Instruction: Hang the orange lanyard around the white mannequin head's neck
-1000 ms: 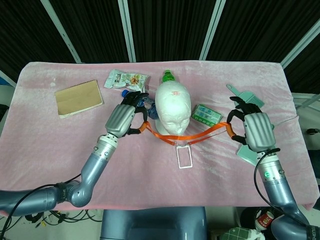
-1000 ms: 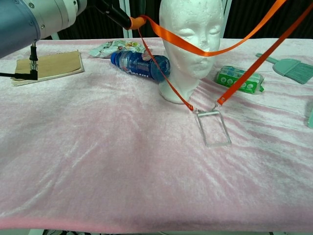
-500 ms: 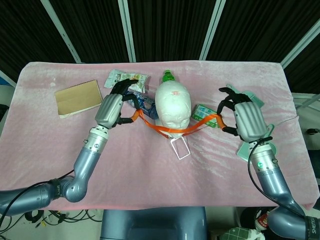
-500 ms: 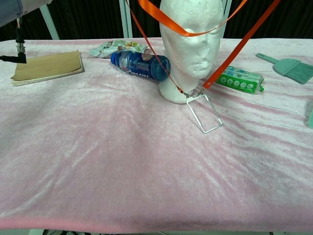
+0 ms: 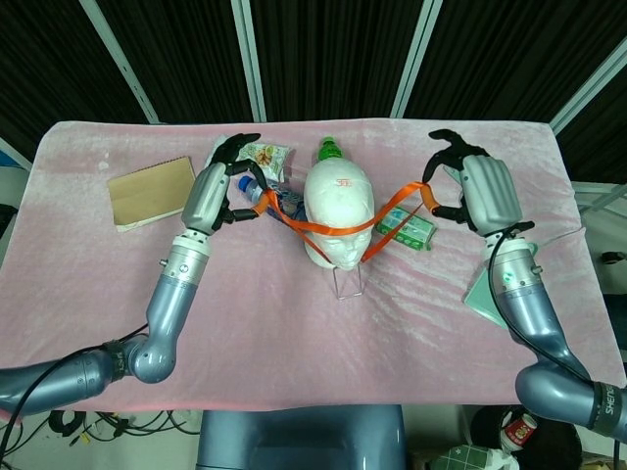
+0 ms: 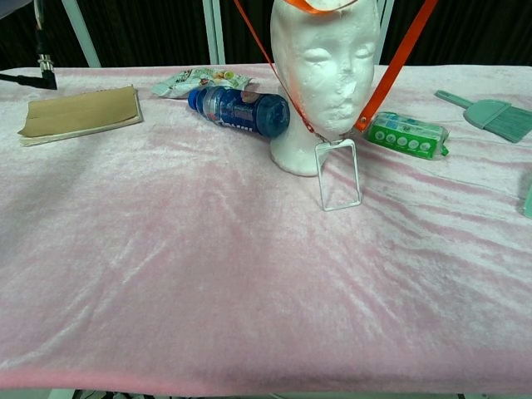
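Observation:
The white mannequin head stands upright mid-table. The orange lanyard is stretched across its face between my two hands. My left hand holds one end of the loop left of the head, above the blue bottle. On the other side, level with the crown, my right hand holds the far end. Both straps run down to the clear badge holder, which hangs tilted at the neck's base. The chest view shows neither hand.
A blue bottle lies against the head's left side, a green-capped bottle behind it. Also on the pink cloth are a snack packet, a brown notebook, a green box and a teal brush.
Both hands have moved up and toward the back of the table, carrying the loop from below the chin up over the face. The badge holder slid to the neck's base and tipped up.

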